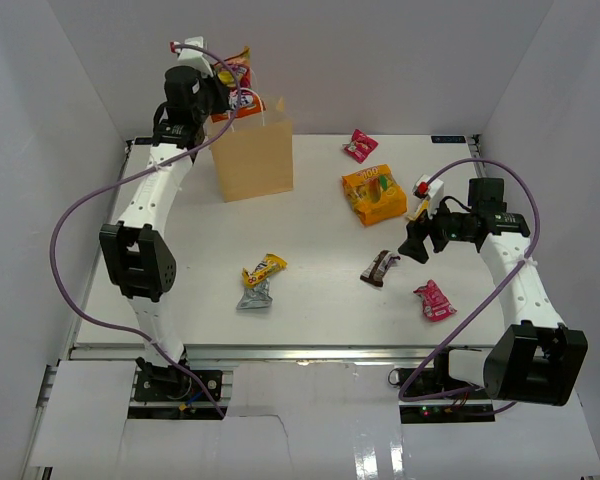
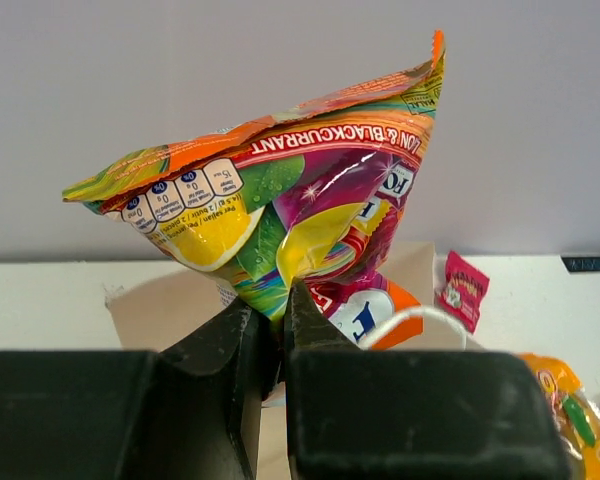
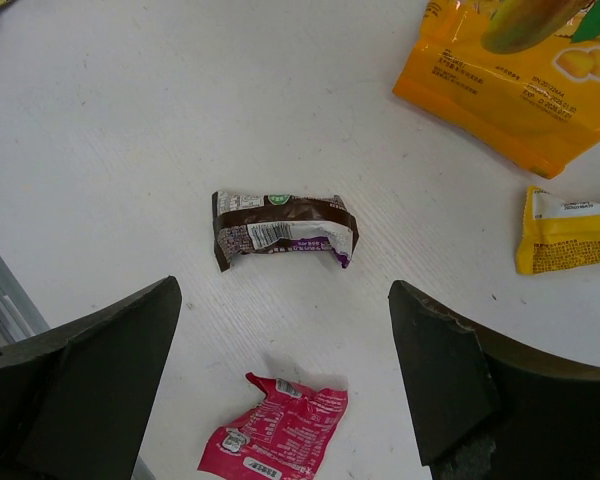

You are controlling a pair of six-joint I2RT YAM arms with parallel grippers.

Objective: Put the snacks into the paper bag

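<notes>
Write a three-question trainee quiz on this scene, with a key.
1. True or false: the left claw is shut on a packet over the paper bag.
2. The right claw is: A open; B shut on a brown bar; C shut on an orange bag.
3. How many pink packets lie on the table?
Key: 1 true; 2 A; 3 two.

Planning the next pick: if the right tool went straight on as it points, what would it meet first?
Probably the dark brown bar, centred ahead of the open right tool; depth unclear.
</notes>
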